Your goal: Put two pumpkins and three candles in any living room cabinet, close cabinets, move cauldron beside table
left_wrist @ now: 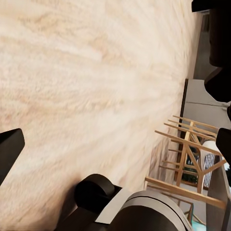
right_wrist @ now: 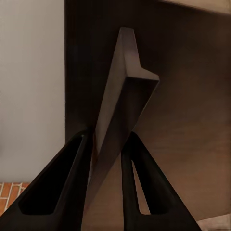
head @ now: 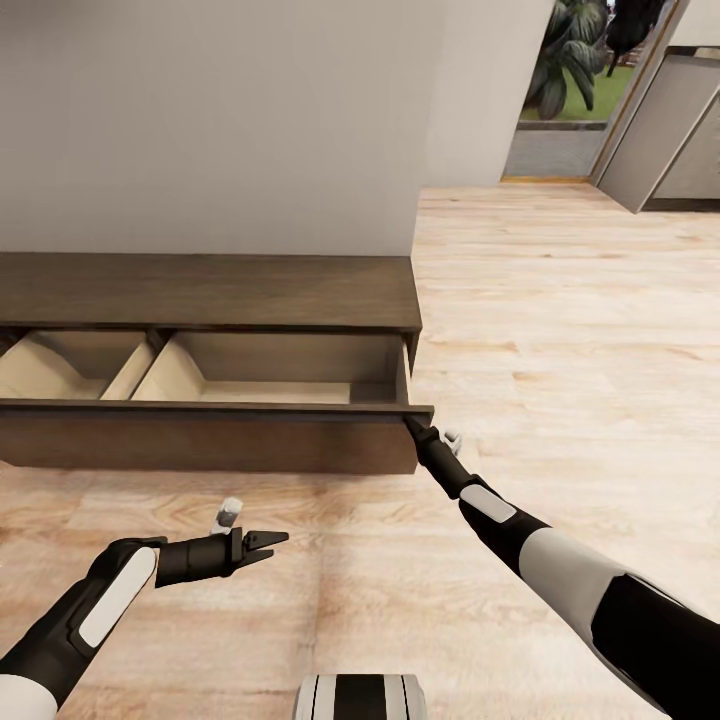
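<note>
Pinching the long dark-brown wooden cabinet (head: 210, 290) drawer front (right_wrist: 118, 115), my right gripper (head: 412, 424) should move straight; left gripper (head: 268, 545) hangs open, empty.

Left arm (head: 95, 610): glossy black shell with a long white panel along the forearm; wrist section black, ribbed, cylindrical. A small white and grey knob (head: 229, 515) stands off the wrist.

Left gripper (head: 268, 545): matte black, two short pointed fingers.

Right arm (head: 560, 560): alternating black and white segments, with a white oval plate near the wrist and a wide white band further up. A small white part (head: 452, 437) sits beside the black wrist.

Right gripper (right_wrist: 107, 187): two black triangular fingers (right_wrist: 53, 192), each with a hollow cut-out.

Trunk (head: 360, 696): white, rounded, with dark vertical stripes.
</note>
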Available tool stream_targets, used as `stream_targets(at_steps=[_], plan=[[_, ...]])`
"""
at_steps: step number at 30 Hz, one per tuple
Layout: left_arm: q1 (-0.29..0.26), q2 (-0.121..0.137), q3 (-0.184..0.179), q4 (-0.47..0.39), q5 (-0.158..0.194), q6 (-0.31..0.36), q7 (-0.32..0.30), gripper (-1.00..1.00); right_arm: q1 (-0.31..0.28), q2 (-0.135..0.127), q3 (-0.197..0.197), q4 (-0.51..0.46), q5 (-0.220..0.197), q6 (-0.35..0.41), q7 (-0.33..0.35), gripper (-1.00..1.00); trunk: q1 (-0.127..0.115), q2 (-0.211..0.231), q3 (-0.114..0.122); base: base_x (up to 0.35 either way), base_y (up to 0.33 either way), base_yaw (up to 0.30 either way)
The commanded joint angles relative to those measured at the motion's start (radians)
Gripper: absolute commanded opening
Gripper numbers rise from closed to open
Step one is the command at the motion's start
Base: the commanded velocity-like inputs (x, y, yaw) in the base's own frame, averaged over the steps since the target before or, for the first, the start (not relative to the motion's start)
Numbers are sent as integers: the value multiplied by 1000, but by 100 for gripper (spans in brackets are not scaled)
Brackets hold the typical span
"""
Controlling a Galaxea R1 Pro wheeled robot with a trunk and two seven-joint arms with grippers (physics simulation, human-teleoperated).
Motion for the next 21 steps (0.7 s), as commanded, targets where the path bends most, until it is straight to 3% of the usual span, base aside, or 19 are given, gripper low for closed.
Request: stream_targets(at_steps=[1,21], plan=[[-1,1,-1,0,3,4,-1,100,-1,-1,7,9,-17,3,6,-100,0,0,-1,-41,0,0],[-1,2,0,1,3,4,-1,100,0,-1,7,9,-17,2,6,-100,0,0,-1,-49,0,0]])
